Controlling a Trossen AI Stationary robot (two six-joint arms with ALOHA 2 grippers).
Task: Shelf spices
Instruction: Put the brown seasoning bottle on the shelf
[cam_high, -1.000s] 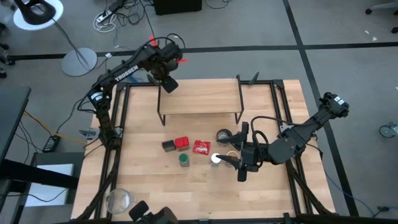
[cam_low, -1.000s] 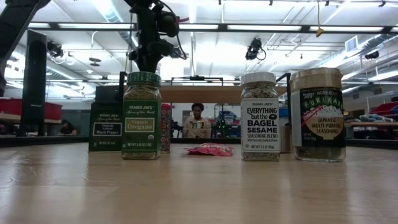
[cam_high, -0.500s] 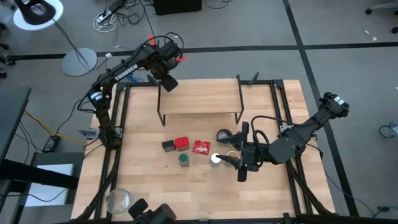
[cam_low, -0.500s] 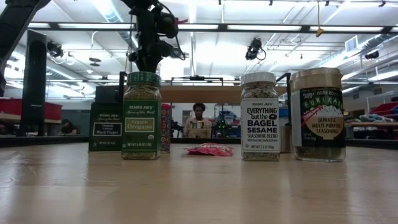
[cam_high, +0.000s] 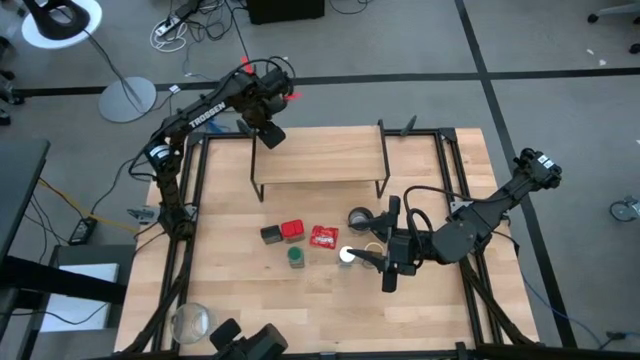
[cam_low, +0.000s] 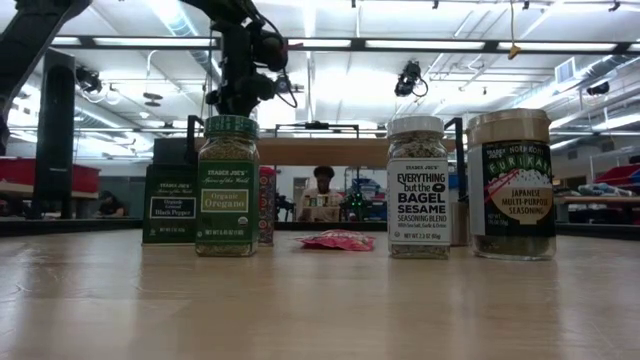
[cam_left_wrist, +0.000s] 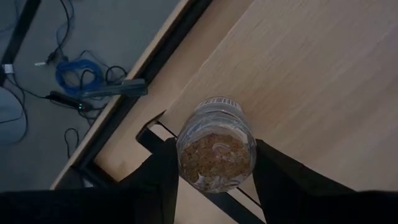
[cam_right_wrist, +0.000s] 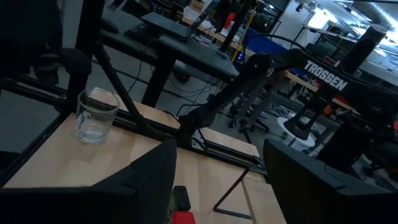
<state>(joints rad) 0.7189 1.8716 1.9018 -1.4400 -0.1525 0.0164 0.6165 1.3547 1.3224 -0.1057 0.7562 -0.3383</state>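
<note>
My left gripper (cam_high: 266, 131) is over the far-left corner of the shelf (cam_high: 320, 160), shut on a clear spice jar (cam_left_wrist: 216, 152) with brown contents. The dark square tin (cam_high: 271, 234), red tin (cam_high: 292, 229), green jar (cam_high: 296, 257), white-capped jar (cam_high: 347, 254) and tan-lidded jar (cam_high: 373, 250) stand upright on the table. The same containers line up in the low view, from the green jar (cam_low: 227, 185) to the tan-lidded jar (cam_low: 510, 185). My right gripper (cam_high: 385, 262) is open and lies level just right of the tan-lidded jar, touching nothing. My left gripper pinches the clear jar by its round side wall (cam_left_wrist: 181, 155), one finger (cam_left_wrist: 155, 186) on each side. It comes from above, pointing down. The jar's round end faces the wrist camera, above the plank's corner. Whether its other end rests on the shelf does not show.
A flat red packet (cam_high: 324, 237) and a round metal cup (cam_high: 359, 218) lie among the spices. An empty drinking glass (cam_high: 190, 320) stands near the table's near-left corner. The shelf's black legs (cam_high: 258, 190) stand between the spices and the far edge.
My left gripper, still shut on the jar, has edged slightly toward the table's left. The shelf has slid a little to the left with it. My right arm and the standing spices have kept still.
</note>
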